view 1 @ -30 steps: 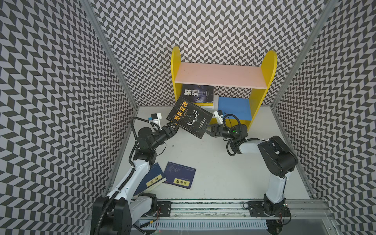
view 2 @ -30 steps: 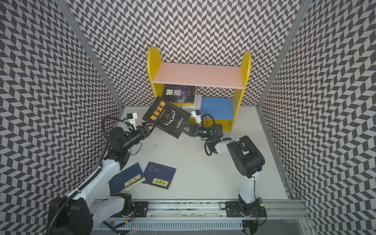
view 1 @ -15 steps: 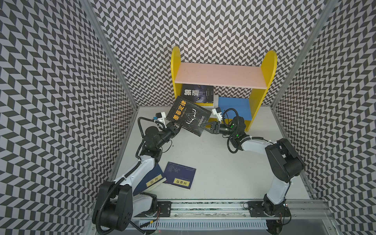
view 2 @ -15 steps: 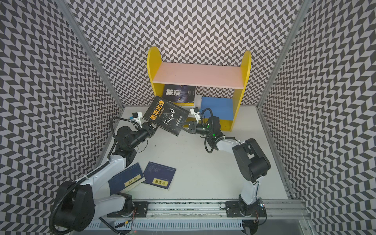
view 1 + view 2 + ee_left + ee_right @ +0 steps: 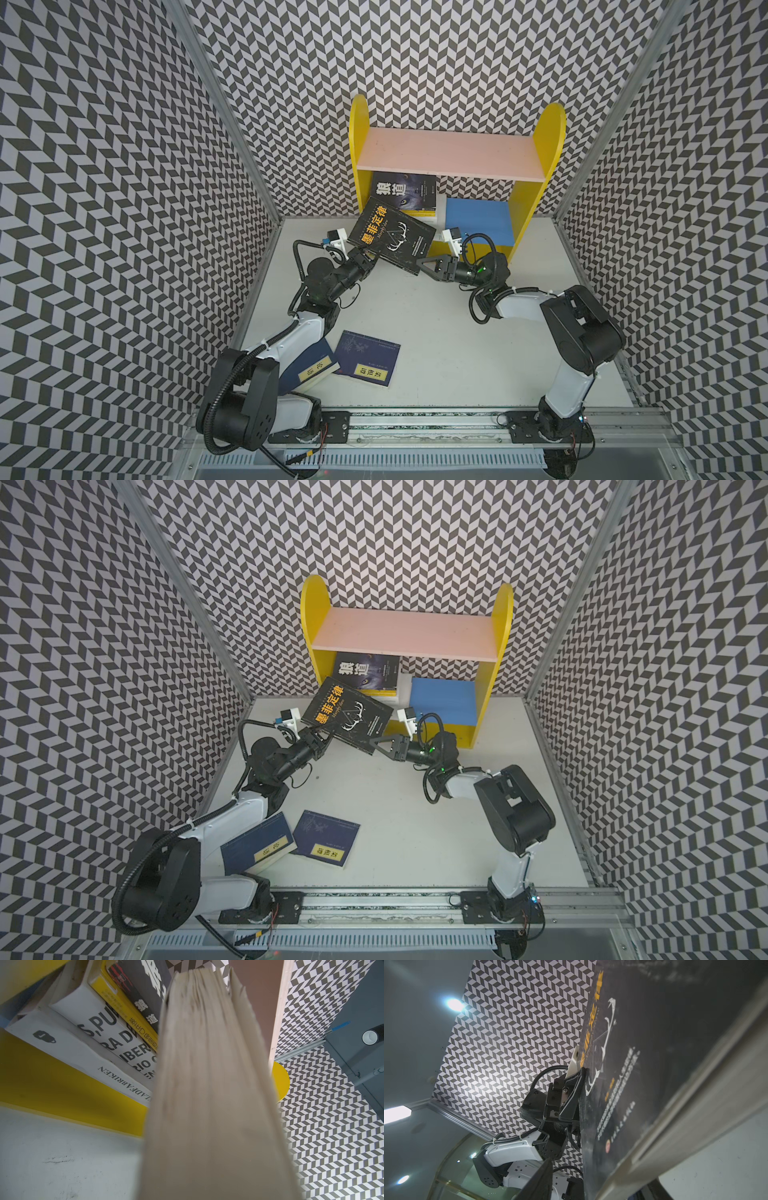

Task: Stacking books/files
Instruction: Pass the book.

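A black book (image 5: 390, 235) with a yellow title hangs tilted above the table in front of the shelf, in both top views (image 5: 347, 715). My left gripper (image 5: 365, 253) is shut on its lower left edge. My right gripper (image 5: 420, 266) is open at the book's lower right corner, jaws spread on either side of it. In the right wrist view one dark finger (image 5: 537, 1184) stands off the cover (image 5: 654, 1053). A black wolf book (image 5: 405, 193) tops the stack under the shelf, over a yellow book (image 5: 128, 1016) and white books (image 5: 83, 1047). The held book's page edge (image 5: 207, 1084) hides my left fingers.
The shelf has yellow sides and a pink top board (image 5: 449, 160), with a blue block (image 5: 478, 220) beside the stack. Two navy books lie near the front of the table, one (image 5: 368, 363) in the open and one (image 5: 309, 368) partly under my left arm. Patterned walls close in three sides.
My left gripper has closed on the black book. My left arm carried it a little toward the shelf. My right gripper, shut on the book's corner before, has now opened.
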{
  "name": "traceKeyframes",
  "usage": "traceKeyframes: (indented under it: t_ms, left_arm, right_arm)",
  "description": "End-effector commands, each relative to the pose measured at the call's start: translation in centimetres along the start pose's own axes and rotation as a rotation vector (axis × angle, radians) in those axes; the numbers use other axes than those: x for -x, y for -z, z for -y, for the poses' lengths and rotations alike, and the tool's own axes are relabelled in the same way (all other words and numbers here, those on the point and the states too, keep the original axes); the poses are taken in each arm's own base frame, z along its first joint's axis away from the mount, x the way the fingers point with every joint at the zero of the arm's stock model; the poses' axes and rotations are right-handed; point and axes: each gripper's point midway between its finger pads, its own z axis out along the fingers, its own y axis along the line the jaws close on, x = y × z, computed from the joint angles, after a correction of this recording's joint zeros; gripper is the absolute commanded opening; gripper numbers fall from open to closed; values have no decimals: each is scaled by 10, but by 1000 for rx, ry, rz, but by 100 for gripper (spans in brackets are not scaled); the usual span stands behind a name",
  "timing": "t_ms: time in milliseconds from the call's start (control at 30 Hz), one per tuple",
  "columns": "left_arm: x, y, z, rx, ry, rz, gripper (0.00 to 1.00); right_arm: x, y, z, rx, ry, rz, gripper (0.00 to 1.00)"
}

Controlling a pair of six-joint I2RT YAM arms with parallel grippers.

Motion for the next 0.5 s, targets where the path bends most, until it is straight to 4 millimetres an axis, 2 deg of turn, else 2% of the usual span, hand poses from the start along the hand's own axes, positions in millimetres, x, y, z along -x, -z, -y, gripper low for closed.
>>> traceKeyframes:
  t_ms: [0, 233, 400, 467]
  left_arm:
    - [21, -5, 57, -172, -77, 75, 0]
    - [19, -7, 64, -237, -59, 100, 0]
    - [17, -12, 65, -253, -43, 100, 0]
    - [15, -14, 64, -254, -38, 97, 0]
  right_arm:
    - [11, 3, -36, 110, 55, 53, 60]
    - [11, 11, -31, 131, -10, 123, 48]
    - [16, 15, -27, 132, -21, 179, 47]
    - [17, 14, -25, 135, -23, 179, 42]
